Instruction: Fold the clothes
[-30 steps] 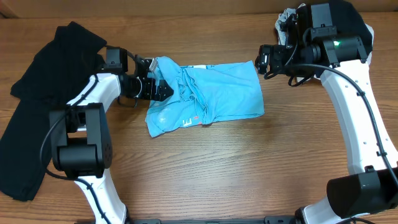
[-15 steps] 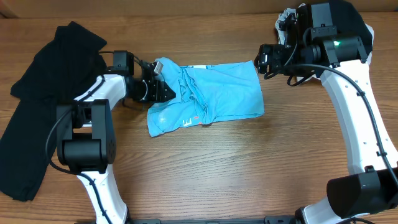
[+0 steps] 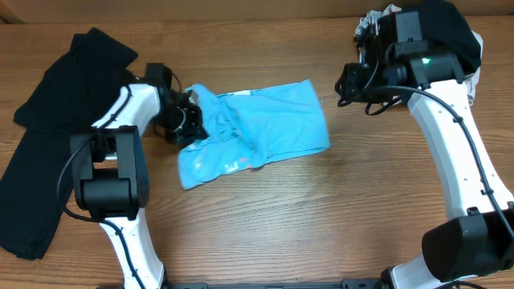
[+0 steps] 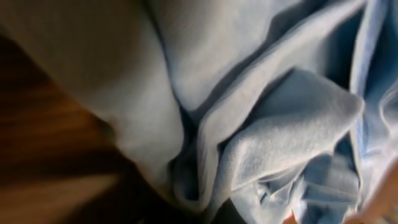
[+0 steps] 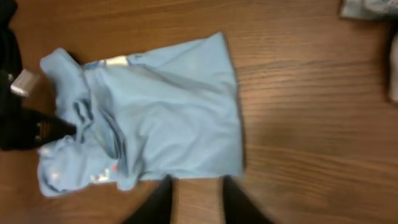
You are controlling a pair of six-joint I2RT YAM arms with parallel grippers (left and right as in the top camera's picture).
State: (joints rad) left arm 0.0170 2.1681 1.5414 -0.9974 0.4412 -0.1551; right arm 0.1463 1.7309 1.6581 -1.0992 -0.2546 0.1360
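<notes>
The clothes lie on a wooden table. A crumpled light blue T-shirt (image 3: 257, 132) with small white and red print lies in the middle. A large black garment (image 3: 48, 144) is spread at the far left. My left gripper (image 3: 186, 120) is shut on the bunched left edge of the T-shirt (image 4: 280, 124), whose folds fill the left wrist view. My right gripper (image 3: 344, 84) hovers to the right of the shirt without touching it. In the right wrist view its two dark fingers (image 5: 158, 202) stand a little apart, only bare wood between them, just off the shirt's (image 5: 168, 112) near edge.
A heap of black and white cloth (image 3: 438, 28) sits at the back right, behind the right arm. The back edge of the table (image 3: 241, 20) runs along the top. The left arm's base (image 3: 108, 189) stands beside the black garment.
The left gripper closed on the shirt's left edge and dragged the shirt leftward, away from the right gripper. The right gripper's fingers came much closer together, with no cloth between them.
</notes>
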